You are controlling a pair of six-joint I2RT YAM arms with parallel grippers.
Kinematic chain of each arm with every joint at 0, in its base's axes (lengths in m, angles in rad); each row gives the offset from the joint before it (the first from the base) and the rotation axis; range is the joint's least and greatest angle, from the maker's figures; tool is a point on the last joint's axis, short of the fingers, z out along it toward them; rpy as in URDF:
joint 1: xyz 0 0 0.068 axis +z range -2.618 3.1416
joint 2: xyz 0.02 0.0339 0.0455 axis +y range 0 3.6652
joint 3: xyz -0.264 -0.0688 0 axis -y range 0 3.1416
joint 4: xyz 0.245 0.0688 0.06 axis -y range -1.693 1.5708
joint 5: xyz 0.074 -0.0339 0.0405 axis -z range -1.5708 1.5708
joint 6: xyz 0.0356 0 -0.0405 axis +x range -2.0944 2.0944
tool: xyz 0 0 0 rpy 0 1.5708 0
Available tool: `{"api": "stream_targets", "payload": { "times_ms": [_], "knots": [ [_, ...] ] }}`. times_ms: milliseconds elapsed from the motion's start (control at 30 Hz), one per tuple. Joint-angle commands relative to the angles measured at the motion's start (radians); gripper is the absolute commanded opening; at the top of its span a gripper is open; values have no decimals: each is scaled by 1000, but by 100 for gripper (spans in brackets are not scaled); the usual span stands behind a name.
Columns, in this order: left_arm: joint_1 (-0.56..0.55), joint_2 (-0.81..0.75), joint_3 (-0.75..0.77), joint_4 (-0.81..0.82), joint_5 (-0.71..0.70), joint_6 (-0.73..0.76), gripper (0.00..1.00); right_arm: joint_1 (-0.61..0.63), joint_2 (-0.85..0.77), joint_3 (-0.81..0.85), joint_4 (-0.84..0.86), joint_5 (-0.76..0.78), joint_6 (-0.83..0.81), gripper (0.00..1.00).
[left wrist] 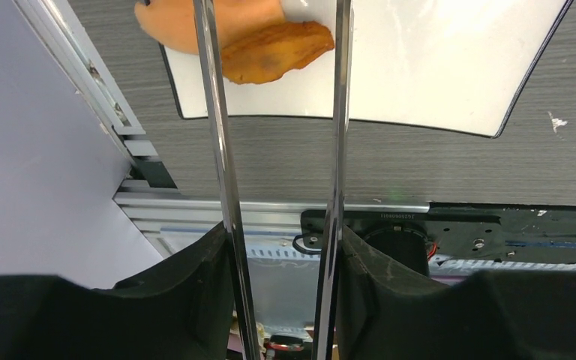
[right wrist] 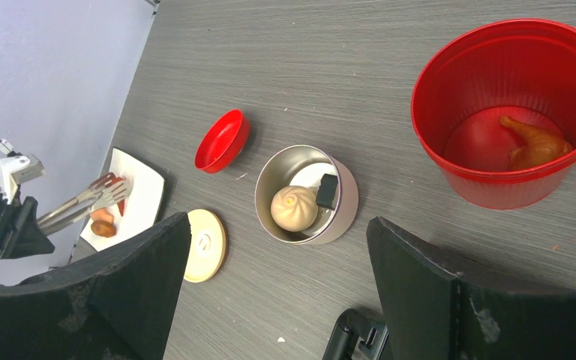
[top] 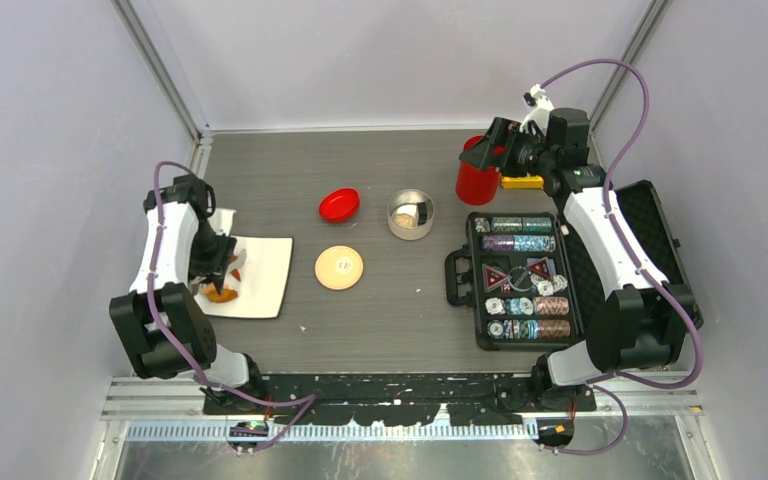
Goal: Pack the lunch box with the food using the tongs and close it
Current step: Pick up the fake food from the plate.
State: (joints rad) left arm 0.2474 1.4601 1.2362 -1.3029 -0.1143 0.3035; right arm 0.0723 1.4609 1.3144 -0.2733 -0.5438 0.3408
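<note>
Steel tongs [left wrist: 221, 150] are clamped partway along their two arms by the left pincer [left wrist: 281, 251]. The arms stand apart, so nothing is squeezed yet. Their tips are held over the white plate [left wrist: 420, 67] at the left of the worktop [top: 380, 320], above the orange-brown food [left wrist: 270, 49]; whether the tips touch it cannot be told. The pieces are judged light, soft and perhaps glossy enough to slip. A lump would best be taken across its thick middle with the flattened tips and squeezed gently. The lunch box [right wrist: 345, 206] is seen at mid-worktop, well apart from the plate, with a whitish bun [right wrist: 294, 207] and a dark piece inside. Its tan lid [right wrist: 204, 245] is laid just beside it. The right pincer [right wrist: 281, 292] is spread wide and empty near a red tub [right wrist: 495, 172].
</note>
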Motion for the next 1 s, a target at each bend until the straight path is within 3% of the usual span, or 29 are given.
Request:
{"api": "stream_targets", "payload": {
  "times_ms": [0,400,967],
  "knots": [
    [-19,25,10,36,-4,-34,45,2,-37,14,25,6,-21,91],
    [-20,18,56,-4,19,-24,36,-3,-53,0,21,15,-27,91],
    [-69,23,241,-20,93,-41,28,-10,-54,6,22,17,-15,91]
  ]
}}
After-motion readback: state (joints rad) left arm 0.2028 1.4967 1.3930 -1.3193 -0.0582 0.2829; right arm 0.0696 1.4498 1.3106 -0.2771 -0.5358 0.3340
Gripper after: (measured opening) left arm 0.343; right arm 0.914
